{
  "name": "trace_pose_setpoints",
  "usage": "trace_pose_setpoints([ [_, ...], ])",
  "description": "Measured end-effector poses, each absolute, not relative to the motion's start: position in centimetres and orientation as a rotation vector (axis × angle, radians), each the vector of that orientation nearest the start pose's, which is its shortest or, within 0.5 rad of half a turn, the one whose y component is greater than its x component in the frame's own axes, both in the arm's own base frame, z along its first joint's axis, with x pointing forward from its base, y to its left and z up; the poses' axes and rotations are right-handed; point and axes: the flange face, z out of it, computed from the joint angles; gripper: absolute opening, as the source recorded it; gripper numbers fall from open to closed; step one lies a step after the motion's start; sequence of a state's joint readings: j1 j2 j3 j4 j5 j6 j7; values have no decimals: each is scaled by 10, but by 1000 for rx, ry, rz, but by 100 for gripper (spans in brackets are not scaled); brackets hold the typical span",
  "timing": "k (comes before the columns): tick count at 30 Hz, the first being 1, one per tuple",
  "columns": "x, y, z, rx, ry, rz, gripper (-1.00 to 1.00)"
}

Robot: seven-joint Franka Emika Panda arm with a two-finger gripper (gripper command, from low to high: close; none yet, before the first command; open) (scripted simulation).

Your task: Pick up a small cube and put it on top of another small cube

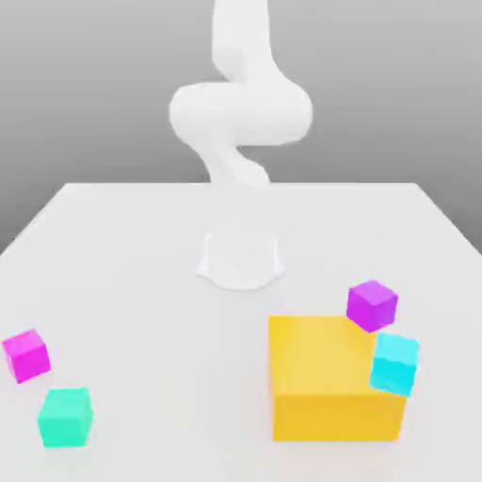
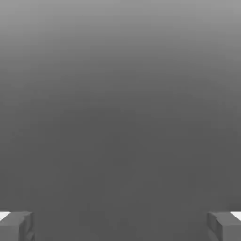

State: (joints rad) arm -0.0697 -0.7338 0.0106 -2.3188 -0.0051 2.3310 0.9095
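The pincer (image 2: pixel 120 226) stands wide open in the hand view, its two grey fingertips (image 2: pixel 16 226) far apart with nothing but plain grey between them, holding nothing. In the exterior view the white arm (image 1: pixel 240 113) rises from its round base (image 1: pixel 240 259) at the middle of the white surface (image 1: pixel 122 235), and every block lies well apart from it, toward the near edge. The small cube (image 1: pixel 25 355), a plain magenta-pink block, sits close to the surface's edge on the exterior view's left, with bare room all round it except for a teal cube (image 1: pixel 65 417) just beside it. On the exterior view's right a big yellow block (image 1: pixel 325 381) crowds the near corner; a violet-purple cube (image 1: pixel 372 305) and a cyan cube (image 1: pixel 394 363) sit on top of it.
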Motion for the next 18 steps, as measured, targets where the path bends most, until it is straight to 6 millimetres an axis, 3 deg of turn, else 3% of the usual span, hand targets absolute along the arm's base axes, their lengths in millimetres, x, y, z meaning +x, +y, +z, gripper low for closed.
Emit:
trace_pose_setpoints([
  [4,405,-61,629,-2235,1596,-853,0],
  [9,429,-118,561,-1997,1991,-720,0],
  [13,434,-165,504,-1756,2279,-612,0],
  [18,424,-222,431,-1397,2591,-475,0],
])
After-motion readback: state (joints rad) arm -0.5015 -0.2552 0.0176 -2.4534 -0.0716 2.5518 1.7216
